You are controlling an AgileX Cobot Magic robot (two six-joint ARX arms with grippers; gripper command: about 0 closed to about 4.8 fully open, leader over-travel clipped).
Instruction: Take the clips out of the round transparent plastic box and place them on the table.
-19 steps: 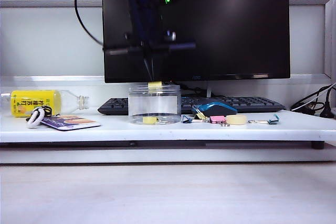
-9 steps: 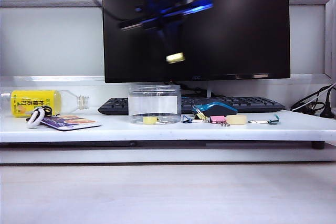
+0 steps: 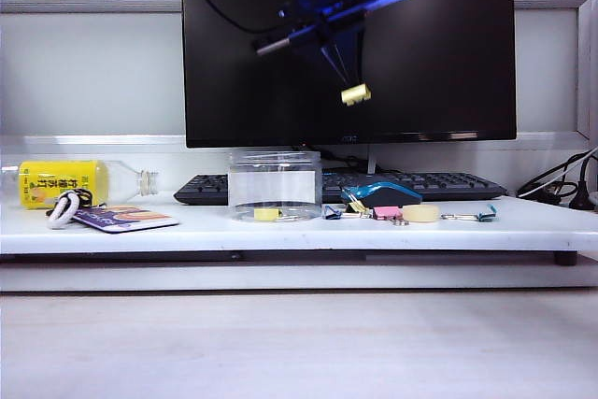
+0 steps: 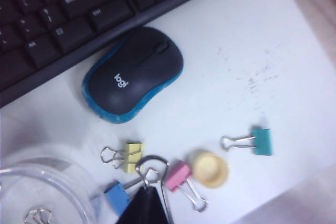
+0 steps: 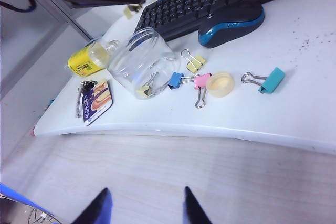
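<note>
My left gripper (image 3: pixel 348 79) hangs high in front of the monitor, to the right of and above the round transparent plastic box (image 3: pixel 275 184). It is shut on a pale-yellow clip (image 3: pixel 355 93). In the left wrist view its dark fingertips (image 4: pixel 149 198) are together, with a thin wire loop (image 4: pixel 152 165) at their tip. One yellow clip (image 3: pixel 267 214) lies inside the box. Another yellow clip (image 4: pixel 134 156) lies on the table (image 3: pixel 187 231) beside the box. My right gripper (image 5: pixel 146 208) stands open and empty over the wood-grain surface, well in front of the table.
A blue clip (image 4: pixel 117 198), pink clip (image 4: pixel 177 176), teal clip (image 4: pixel 261 141) and a small round yellow cap (image 4: pixel 210 169) lie right of the box. A black-and-blue mouse (image 4: pixel 134 74) and keyboard (image 3: pixel 411 182) sit behind. A yellow-labelled bottle (image 3: pixel 65 182) and card (image 3: pixel 121 219) lie left.
My left gripper has risen from the box's mouth with the yellow clip and swung up and to the right. The right arm has stayed still.
</note>
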